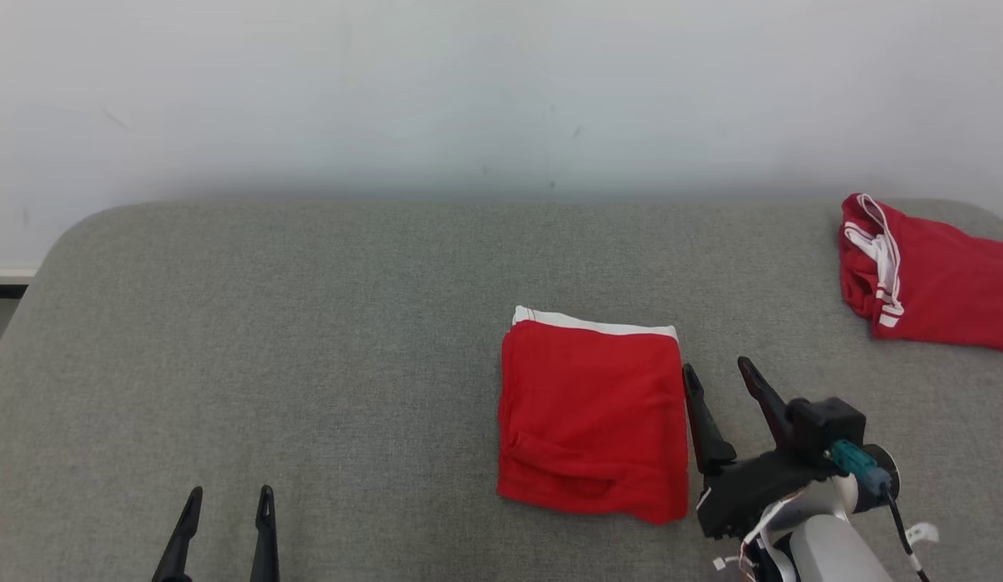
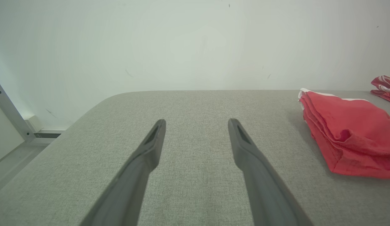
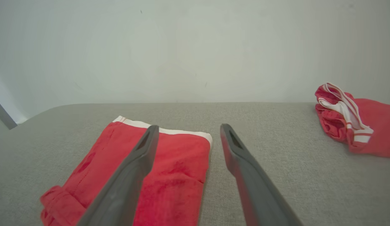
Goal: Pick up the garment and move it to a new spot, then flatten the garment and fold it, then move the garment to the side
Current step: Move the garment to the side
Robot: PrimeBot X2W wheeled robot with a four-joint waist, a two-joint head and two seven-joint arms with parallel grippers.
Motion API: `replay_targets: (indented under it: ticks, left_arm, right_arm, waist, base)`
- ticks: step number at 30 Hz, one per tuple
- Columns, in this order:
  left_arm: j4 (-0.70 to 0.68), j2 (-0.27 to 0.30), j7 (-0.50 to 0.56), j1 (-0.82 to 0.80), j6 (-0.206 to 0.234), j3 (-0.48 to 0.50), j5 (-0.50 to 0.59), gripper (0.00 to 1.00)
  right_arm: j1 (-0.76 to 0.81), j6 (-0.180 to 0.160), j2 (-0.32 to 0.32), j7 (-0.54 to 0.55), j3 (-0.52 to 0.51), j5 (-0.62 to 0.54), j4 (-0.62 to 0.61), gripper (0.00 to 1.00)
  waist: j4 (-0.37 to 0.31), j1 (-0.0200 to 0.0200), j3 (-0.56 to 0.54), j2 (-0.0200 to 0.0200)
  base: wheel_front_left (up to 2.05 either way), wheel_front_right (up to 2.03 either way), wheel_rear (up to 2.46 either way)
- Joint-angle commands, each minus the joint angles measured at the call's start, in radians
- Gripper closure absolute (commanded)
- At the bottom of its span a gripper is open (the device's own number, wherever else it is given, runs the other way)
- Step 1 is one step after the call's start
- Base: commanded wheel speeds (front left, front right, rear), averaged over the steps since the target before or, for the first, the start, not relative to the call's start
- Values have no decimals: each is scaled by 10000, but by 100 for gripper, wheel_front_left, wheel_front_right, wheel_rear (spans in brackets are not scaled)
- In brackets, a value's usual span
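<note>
Two red textiles on the bench. The folded garment lies flat, right of centre and toward the near side. It is a roughly rectangular stack of soft knit layers with a white band along its far edge. Its near-left corner is puckered, with a shallow crease across it. In the left wrist view the layered fold edges show as stacked ridges.

Right gripper: jaws spread wide, gripping nothing, fingers dark, matte, long and tapered. It sits just beside the garment's right edge. In the right wrist view one finger crosses in front of the red cloth and the other stands over bare table. There is no contact with the cloth.

Left gripper: jaws likewise apart and empty, over bare table at the near left, well apart from the garment. The frame edge cuts it off below the fingers.

Table: grey woven cover, fine even weave, rounded far corners.

Crumpled garment: at the far right, red with white striped trim, bunched. The frame edge cuts it off, so its full outline is unknown.

Wall: pale, smooth, with a few faint scuffs. A grey metal strut leans at the left edge of the left wrist view, only partly in frame.
</note>
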Motion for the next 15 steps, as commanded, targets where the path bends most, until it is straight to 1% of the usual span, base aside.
replay_targets:
  ticks: [1,9,12,15]
  left_arm:
    - [-24,-7,-26,-121,14,-32,25,0]
    - [-7,39,-26,-355,14,-200,-66,0]
    - [31,86,-26,-464,14,-244,-94,0]
    - [58,116,-26,-567,14,-274,-100,0]
  right_arm:
    - [-238,-30,-66,95,12,82,261,0]
    - [-1454,-30,-124,475,-227,-15,2584,0]
    - [-1764,-30,-72,413,-259,-56,3393,0]
    - [-2022,-30,5,242,-134,135,4159,0]
  waist:
    - [138,0,119,0]
    - [521,0,530,0]
    - [618,0,682,0]
    - [688,0,797,0]
  base:
    - [0,0,0]
    - [0,0,0]
    - [0,0,0]
    - [0,0,0]
